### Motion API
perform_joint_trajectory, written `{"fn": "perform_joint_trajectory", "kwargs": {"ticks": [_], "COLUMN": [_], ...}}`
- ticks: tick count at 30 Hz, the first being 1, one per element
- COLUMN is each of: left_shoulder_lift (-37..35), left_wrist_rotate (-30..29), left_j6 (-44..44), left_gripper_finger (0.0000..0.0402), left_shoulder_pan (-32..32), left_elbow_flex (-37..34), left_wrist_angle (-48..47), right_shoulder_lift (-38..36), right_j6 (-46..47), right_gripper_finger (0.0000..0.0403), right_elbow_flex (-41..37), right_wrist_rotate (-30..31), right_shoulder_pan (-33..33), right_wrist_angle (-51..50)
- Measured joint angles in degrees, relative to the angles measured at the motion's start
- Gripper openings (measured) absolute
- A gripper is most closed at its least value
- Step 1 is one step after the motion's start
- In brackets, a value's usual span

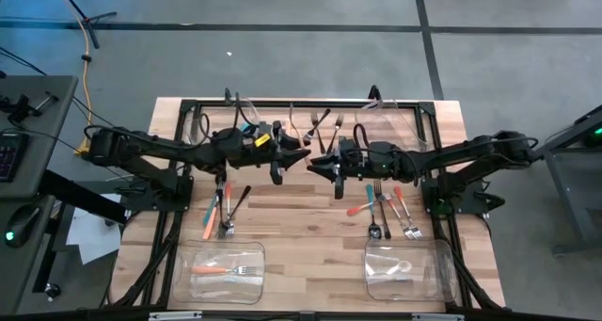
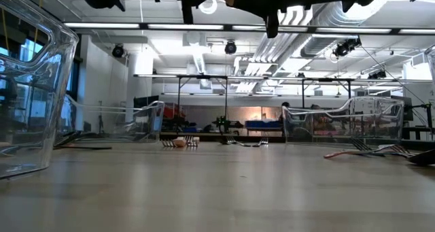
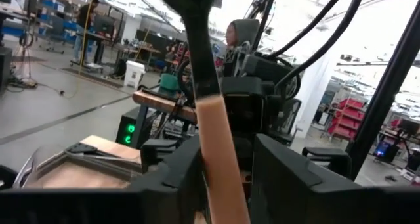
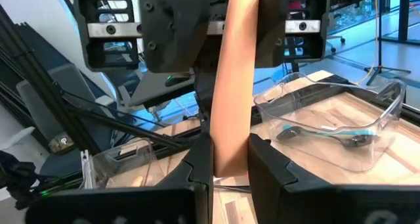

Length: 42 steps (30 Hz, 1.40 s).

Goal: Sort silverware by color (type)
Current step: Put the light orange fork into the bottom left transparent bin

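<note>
The left gripper (image 1: 293, 158) and the right gripper (image 1: 320, 164) meet above the middle of the worktop (image 1: 310, 217). The right is clenched on one orange utensil (image 4: 231, 86) and the left is closing around it, each at one end, so a handover between the arms seems to be in hand. Next, I judge, one gripper must release before the other carries the piece to its bin.

Loose silverware lies in three groups: near the far edge (image 1: 315, 126), toward the left edge (image 1: 224, 208), and toward the right edge (image 1: 388, 210).

The near-left bin (image 1: 226, 271) holds an orange piece and a fork. The near-right bin (image 1: 406, 269) holds something pale. A bin in the right wrist view (image 4: 331, 122) holds a teal piece.
</note>
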Motion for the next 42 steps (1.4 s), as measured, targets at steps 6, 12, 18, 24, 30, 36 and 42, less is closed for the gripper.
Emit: {"fn": "perform_joint_trajectory", "kwargs": {"ticks": [6,12,18,24,30,36,42], "left_shoulder_lift": [-1.5,-1.5,-2.24,-7.08,-14.84,-23.43,-29.89], "left_wrist_rotate": [-0.06,0.11,-0.52,-0.5,-0.2,-2.93,-7.99], "left_j6": [0.18,0.52,2.98,5.19,8.11,5.4,3.89], "left_gripper_finger": [0.004,0.004,0.004,0.004,0.004,0.004,0.004], "left_shoulder_pan": [0.0,0.35,0.85,1.62,0.97,-1.77,-4.31], "left_elbow_flex": [0.0,0.0,-0.02,-0.04,-1.14,-8.8,-15.42], "left_wrist_angle": [-3.05,-3.62,-6.19,-16.41,-27.13,-27.26,-25.23], "right_shoulder_lift": [0.0,0.0,-0.14,-4.35,-13.03,-21.38,-23.46], "right_j6": [-2.71,-4.53,-2.58,-2.73,-2.73,-3.35,-4.27], "right_gripper_finger": [0.0044,0.0083,0.0202,0.0263,0.0269,0.027,0.0271], "right_elbow_flex": [0.0,0.0,0.0,0.02,0.02,0.01,0.01], "right_wrist_rotate": [-0.09,0.23,0.11,0.38,0.51,0.71,-1.08], "right_shoulder_pan": [0.0,0.0,0.0,-0.63,-3.46,-6.78,-8.67], "right_wrist_angle": [-0.01,-0.35,-2.96,-12.33,-26.58,-34.18,-31.07]}}
